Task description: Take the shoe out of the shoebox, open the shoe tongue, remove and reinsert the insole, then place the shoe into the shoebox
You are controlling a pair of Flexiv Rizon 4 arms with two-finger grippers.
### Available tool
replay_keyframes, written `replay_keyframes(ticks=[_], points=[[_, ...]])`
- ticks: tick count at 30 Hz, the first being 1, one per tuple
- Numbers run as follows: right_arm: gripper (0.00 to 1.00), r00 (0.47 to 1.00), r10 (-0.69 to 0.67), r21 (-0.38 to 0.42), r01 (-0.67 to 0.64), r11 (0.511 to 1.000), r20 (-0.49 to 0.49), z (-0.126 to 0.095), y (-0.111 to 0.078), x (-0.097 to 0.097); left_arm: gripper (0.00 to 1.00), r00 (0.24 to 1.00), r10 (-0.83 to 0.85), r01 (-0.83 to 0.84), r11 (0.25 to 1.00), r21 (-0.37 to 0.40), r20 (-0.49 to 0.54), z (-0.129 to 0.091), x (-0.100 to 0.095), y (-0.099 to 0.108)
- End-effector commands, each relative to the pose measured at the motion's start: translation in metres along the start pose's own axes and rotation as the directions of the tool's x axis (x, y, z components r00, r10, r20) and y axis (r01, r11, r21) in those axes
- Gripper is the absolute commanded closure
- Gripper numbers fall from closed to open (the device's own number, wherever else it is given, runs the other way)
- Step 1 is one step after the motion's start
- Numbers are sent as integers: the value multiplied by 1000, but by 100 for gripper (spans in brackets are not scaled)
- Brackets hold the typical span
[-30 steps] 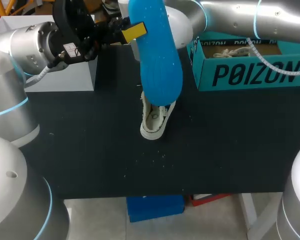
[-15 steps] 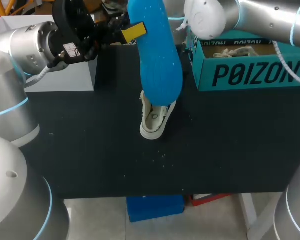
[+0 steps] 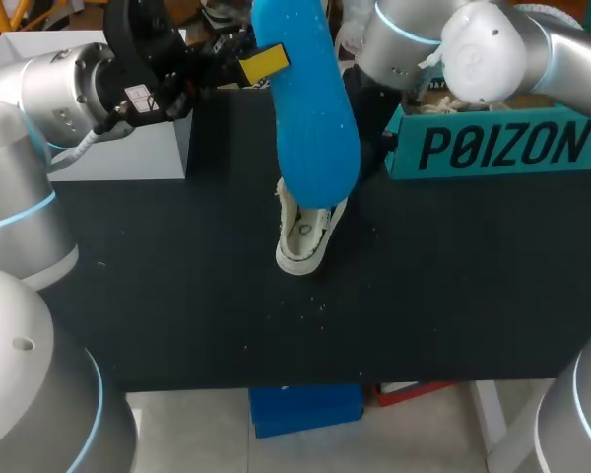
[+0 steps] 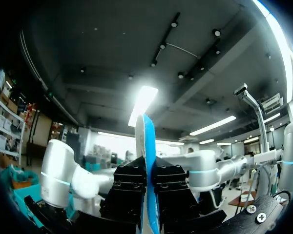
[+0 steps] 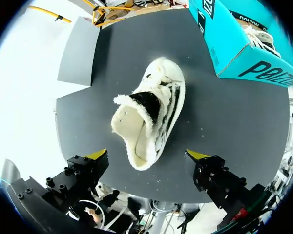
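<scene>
1. Left tool (image 4: 149, 176), raised high over the black tabletop (image 3: 177, 286), was clamped on a long bright-blue insole (image 3: 310, 108), both fingers pressing its flat faces.
2. Right tool (image 5: 147, 155) hung over a white fleece-lined lace-up shoe (image 5: 151, 109), its yellow tips spread wide and touching nothing. The shoe lay loose near the middle of the tabletop, its mouth facing up towards that tool.
3. A teal cardboard shoebox (image 3: 502, 148) stood open at the far right of the tabletop, well apart from the shoe. What looked like a second shoe lay inside it.
4. Judged from here, the risk lay in the reinsertion. The shoe was held by nothing, so a push from the insole could skid or tip it. If the right tool closed off-centre, it could knock the shoe over.
5. The insole appeared to be gripped away from its leading end, so it could buckle or catch on the fleece collar. It might also slip in the grip.
6. Compared with a second earlier, the right arm had swung across the front of the shoebox, its pale joint now covering the box's opening. The left arm, the insole and the shoe had not moved.
</scene>
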State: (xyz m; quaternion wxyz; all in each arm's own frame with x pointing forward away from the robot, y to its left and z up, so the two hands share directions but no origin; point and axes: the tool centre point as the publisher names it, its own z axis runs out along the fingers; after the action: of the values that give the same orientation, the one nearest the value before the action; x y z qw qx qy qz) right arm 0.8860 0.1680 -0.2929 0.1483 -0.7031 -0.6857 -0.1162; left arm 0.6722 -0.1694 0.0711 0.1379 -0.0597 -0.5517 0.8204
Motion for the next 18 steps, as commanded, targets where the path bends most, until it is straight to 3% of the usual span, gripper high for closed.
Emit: replay_keyframes(ticks=[1,2,6,10,18], points=[[0,976,-3,-22,-2,1000,-220,1,-5,-5,100,1000,2,-2,1000,2,0,0,0,1],[0,976,-3,-22,-2,1000,-220,1,-5,-5,100,1000,2,-2,1000,2,0,0,0,1],[0,905,12,32,1,1000,-425,-7,-10,-17,100,1000,2,-2,1000,2,0,0,0,1],[0,855,-1,36,24,999,-518,-13,-18,-16,100,1000,2,-2,1000,2,0,0,0,1],[0,762,-23,-27,7,1000,-647,-21,-27,-19,100,1000,2,-2,1000,2,0,0,0,1]])
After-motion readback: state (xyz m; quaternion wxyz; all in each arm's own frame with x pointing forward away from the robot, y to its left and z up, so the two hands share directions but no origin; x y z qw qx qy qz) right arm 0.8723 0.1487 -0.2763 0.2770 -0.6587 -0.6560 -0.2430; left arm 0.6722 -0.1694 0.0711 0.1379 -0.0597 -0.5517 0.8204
